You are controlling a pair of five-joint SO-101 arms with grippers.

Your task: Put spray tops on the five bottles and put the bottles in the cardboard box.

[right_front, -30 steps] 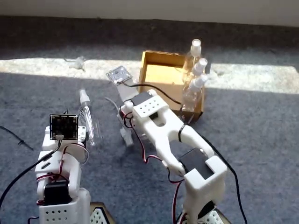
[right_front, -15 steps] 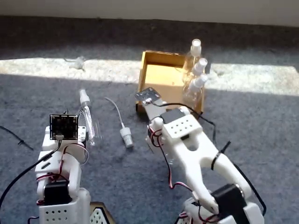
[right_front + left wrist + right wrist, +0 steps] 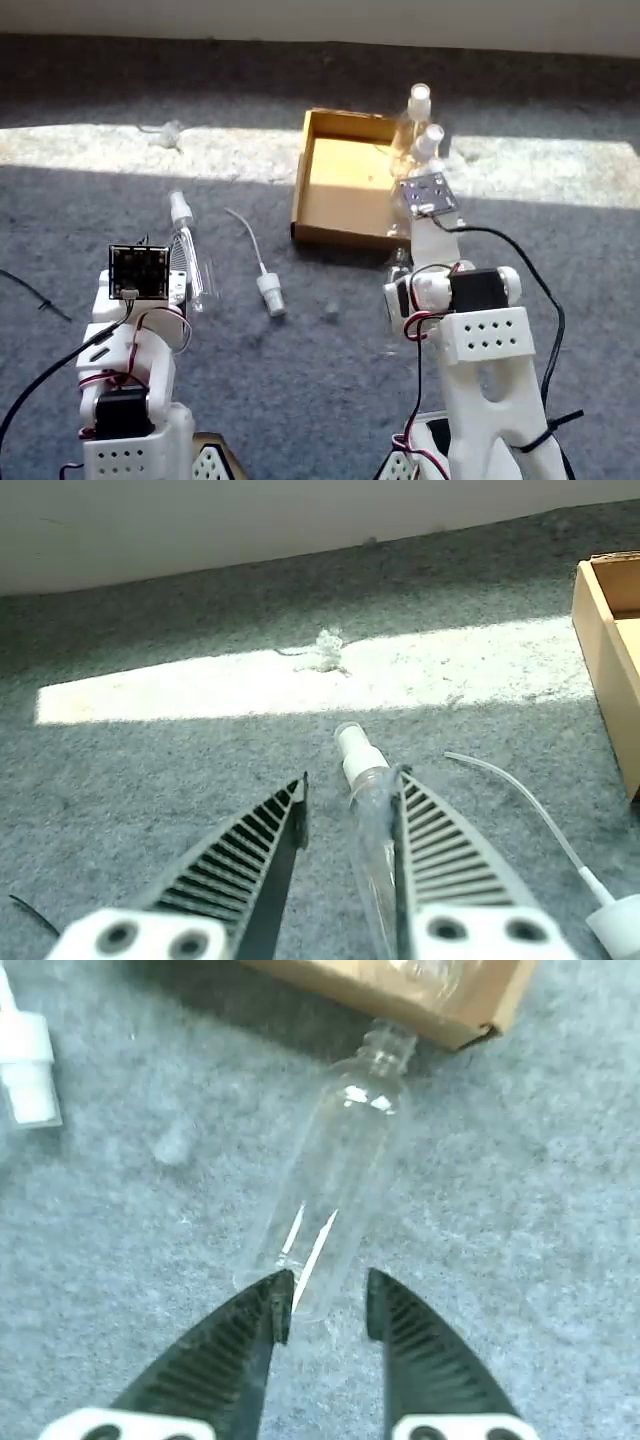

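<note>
Right between the right gripper's (image 3: 327,1295) fingertips is the flat base of the bare bottle (image 3: 345,1150). It's lying on its side on the carpet, with its open neck pointing away from the hand, almost touching the cardboard box (image 3: 335,235). The jaws are parted narrowly, narrower than the bottle, and they don't look clamped on anything yet.

So my guess is the step is picking this one up so it can get its top. Tips from me:

- Push further along the body before closing. Pinching only the very end of a smooth round bottle will probably squirt it forward into the box wall.
- Close slowly, because thin clear plastic like this likely flexes and rolls.
- Leave the neck free, since that's where the cap goes.

The loose spray top (image 3: 270,292), with its long tube, lies on the carpet off to one side of the hand, well apart from the bottle.

The left gripper (image 3: 350,780) is partly open, with an already capped bottle (image 3: 368,820) lying between its fingers against one of them. A couple of finished bottles (image 3: 420,130) stand in the box.
</note>
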